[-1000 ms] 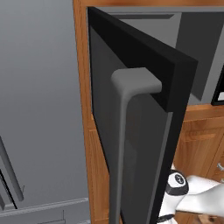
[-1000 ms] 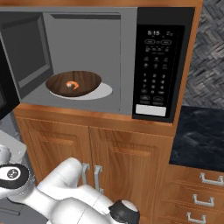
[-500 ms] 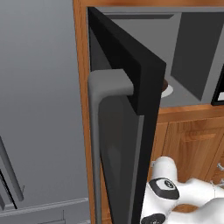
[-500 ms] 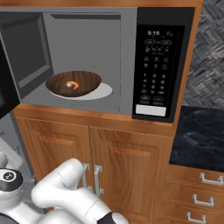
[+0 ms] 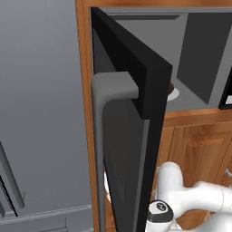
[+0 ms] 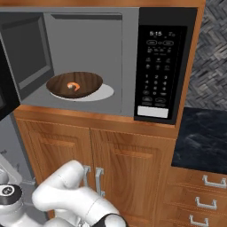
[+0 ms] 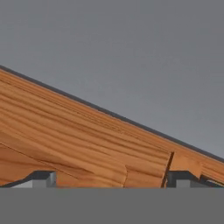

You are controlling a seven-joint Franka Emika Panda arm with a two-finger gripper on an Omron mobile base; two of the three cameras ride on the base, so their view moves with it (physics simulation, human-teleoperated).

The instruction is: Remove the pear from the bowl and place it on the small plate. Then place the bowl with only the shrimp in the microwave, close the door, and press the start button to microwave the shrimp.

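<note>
Currently the dark wooden bowl (image 6: 74, 85) is sitting inside the microwave (image 6: 159, 62) near its front edge, carrying the orange shrimp (image 6: 73, 86). Door (image 5: 129, 136) is standing ajar. Gripper (image 7: 109, 178) fingers are spread apart, holding nothing.

bowl (image 5: 171, 87) (mostly) behind door (image 5: 136, 90)

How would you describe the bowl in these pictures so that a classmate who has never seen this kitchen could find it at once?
Find the microwave built into the wooden cabinetry, with its black control strip on the right and its door swung open. Inside its grey chamber sits the bowl, on a pale round tray. It is wide, shallow and dark-brown wood, and holds one orange shrimp.
</note>
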